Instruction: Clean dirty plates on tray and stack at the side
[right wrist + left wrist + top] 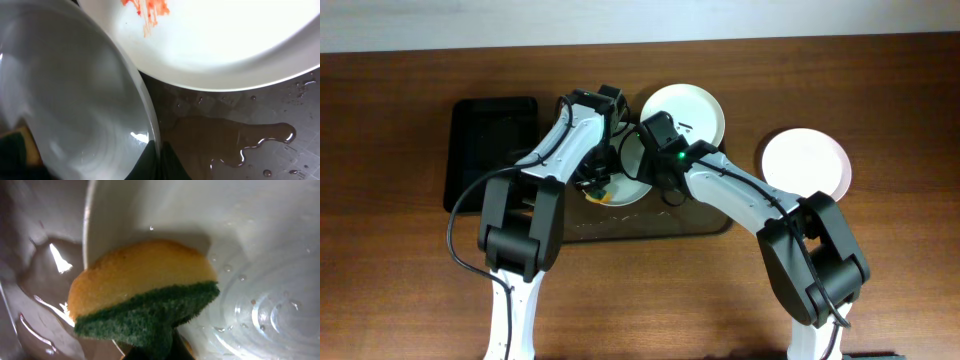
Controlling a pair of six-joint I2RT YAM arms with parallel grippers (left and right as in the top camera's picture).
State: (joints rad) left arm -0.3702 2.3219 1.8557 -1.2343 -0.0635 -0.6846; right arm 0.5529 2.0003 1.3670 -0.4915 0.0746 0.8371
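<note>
Plates are in three places. One plate (75,90) lies in the middle of the tray (712,216), under both arms. The right end effector (156,159) is closed on its rim, with the dark fingers pinching the edge. The left end effector (152,349) is closed on a sponge (145,290), yellow above and green below. The sponge sits at the rim of this same plate, and small water drops show on the plate beside it.

A white plate (685,112) lies at the far side of the tray, its edge just beside the held one, and it has an orange smear (150,7). A puddle (235,142) stands on the tray floor near both. A third, pale plate (805,163) lies alone on the wooden surface (880,280), right of the tray. A smaller black tray (490,150) stands to the left.
</note>
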